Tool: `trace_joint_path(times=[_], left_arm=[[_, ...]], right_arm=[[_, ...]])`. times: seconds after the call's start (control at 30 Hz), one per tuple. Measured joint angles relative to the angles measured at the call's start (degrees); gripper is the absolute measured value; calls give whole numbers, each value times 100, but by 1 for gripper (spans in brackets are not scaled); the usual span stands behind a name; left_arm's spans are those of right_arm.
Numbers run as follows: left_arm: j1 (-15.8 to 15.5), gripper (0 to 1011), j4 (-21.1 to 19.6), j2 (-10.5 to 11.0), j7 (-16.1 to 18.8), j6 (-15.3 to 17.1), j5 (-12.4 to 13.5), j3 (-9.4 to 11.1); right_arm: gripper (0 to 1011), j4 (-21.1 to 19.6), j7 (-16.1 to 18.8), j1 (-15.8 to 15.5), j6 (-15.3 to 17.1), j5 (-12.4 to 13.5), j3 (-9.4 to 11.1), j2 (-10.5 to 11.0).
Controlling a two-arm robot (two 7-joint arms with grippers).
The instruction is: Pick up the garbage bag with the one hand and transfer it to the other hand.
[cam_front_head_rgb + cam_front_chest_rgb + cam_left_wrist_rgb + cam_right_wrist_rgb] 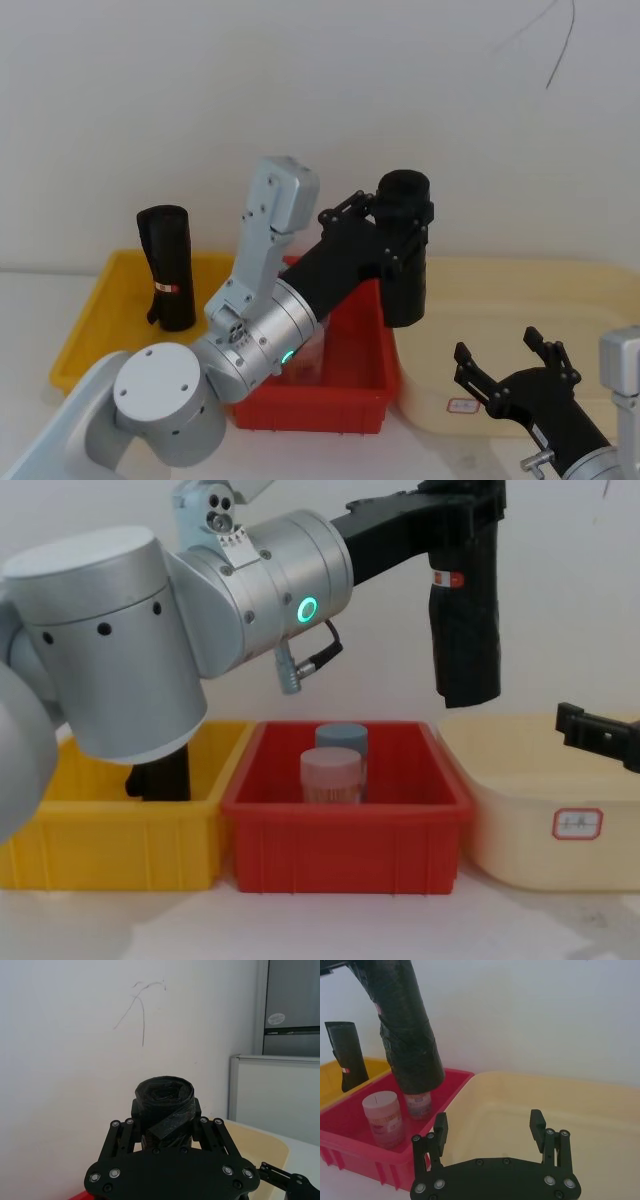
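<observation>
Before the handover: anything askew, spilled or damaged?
Only this: the tall black roll of garbage bags, clamped in the left gripper, has a loose plastic strip lying slantwise near its top end. The pink lidded jar and blue lidded jar stand upright in the red plastic bin. The right gripper hangs open over the cream tray.

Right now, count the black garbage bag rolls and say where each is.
2. One garbage bag roll is held upright by the left gripper, above the red bin's right edge. The second roll stands in the yellow bin. The left arm may hide more.
</observation>
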Motion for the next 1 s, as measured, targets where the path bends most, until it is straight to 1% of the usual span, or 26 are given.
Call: trace_joint_path(times=[0.33, 0.47, 0.67, 1.0], left_arm=[[117, 516, -36, 27, 141, 76, -91, -62], [145, 516, -35, 26, 150, 77, -177, -99], [154, 516, 57, -12, 82, 28, -385, -153], [128, 516, 163, -57, -9, -28, -577, -182]], right_arm=[[999, 0, 0, 0, 0, 0, 0, 0], [999, 0, 0, 0, 0, 0, 0, 0], [999, 0, 0, 0, 0, 0, 0, 0], [1000, -25, 55, 0, -28, -36, -13, 34]])
